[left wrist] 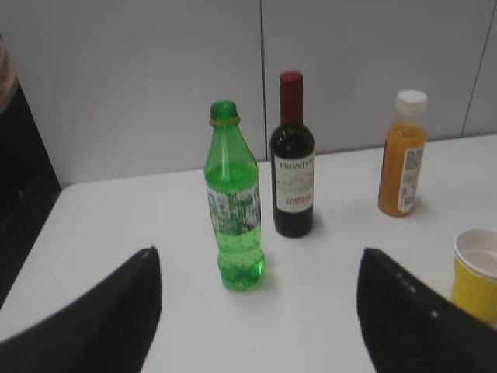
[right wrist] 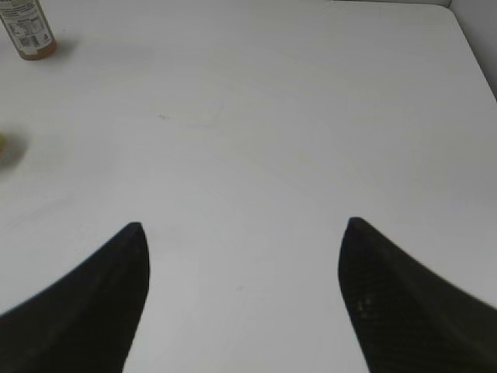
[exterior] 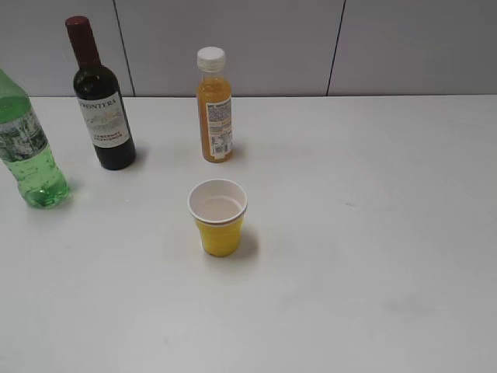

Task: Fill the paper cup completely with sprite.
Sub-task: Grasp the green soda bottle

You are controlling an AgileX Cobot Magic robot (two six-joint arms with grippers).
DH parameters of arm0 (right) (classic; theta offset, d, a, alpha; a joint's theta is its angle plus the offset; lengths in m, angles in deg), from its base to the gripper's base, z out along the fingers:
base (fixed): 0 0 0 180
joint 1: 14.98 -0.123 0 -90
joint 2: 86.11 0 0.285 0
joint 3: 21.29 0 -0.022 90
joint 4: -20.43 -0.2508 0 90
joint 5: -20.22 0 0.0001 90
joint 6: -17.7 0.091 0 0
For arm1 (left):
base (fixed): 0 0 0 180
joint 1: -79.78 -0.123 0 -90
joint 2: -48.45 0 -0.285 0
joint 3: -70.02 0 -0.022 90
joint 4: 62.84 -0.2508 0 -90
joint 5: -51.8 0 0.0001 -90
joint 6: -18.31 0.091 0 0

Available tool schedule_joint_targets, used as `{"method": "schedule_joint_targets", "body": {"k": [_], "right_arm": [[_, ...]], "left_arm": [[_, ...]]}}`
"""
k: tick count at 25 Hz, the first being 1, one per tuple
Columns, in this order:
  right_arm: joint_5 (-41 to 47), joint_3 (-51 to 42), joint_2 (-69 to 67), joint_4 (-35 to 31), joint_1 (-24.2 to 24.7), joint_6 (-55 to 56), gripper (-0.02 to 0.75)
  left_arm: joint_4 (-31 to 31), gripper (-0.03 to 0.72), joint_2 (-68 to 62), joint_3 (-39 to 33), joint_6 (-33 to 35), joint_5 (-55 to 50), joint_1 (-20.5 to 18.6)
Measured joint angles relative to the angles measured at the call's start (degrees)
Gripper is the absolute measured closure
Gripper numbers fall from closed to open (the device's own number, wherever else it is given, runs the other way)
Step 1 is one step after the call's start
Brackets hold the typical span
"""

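The yellow paper cup (exterior: 218,217) stands upright mid-table, its white inside showing; its edge also shows at the right of the left wrist view (left wrist: 476,273). The green sprite bottle (exterior: 28,148) stands capped at the far left, also in the left wrist view (left wrist: 233,210). My left gripper (left wrist: 256,252) is open and empty, short of the bottle, which stands between and beyond its fingers. My right gripper (right wrist: 245,225) is open and empty over bare table. Neither gripper shows in the exterior view.
A dark wine bottle (exterior: 99,99) stands right of the sprite, also in the left wrist view (left wrist: 293,159). An orange juice bottle with a white cap (exterior: 213,106) stands behind the cup and shows in both wrist views (left wrist: 404,155) (right wrist: 27,29). A grey wall runs behind the white table (exterior: 373,233).
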Motion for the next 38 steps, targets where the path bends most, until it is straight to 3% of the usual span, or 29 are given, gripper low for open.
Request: {"method": "schedule_joint_targets", "body": {"k": [6, 15, 28, 33, 38], "right_arm": [[0.0, 0.0, 0.0, -0.1, 0.0, 0.0, 0.153], [0.0, 0.0, 0.0, -0.1, 0.0, 0.0, 0.153], [0.0, 0.0, 0.0, -0.1, 0.0, 0.0, 0.153], [0.0, 0.0, 0.0, -0.2, 0.0, 0.0, 0.153], [0.0, 0.0, 0.0, -0.2, 0.0, 0.0, 0.153]], "left_arm": [[-1.0, 0.075, -7.1, -0.1, 0.0, 11.2, 0.0], [-1.8, 0.083, -21.5, -4.7, 0.0, 36.0, 0.0], [-1.9, 0.096, -44.1, -7.7, 0.0, 55.8, 0.0], [-1.9, 0.097, -52.4, -13.4, -1.8, 69.0, 0.0], [-2.7, 0.097, -61.3, -14.4, -5.3, 79.2, 0.0]]}}
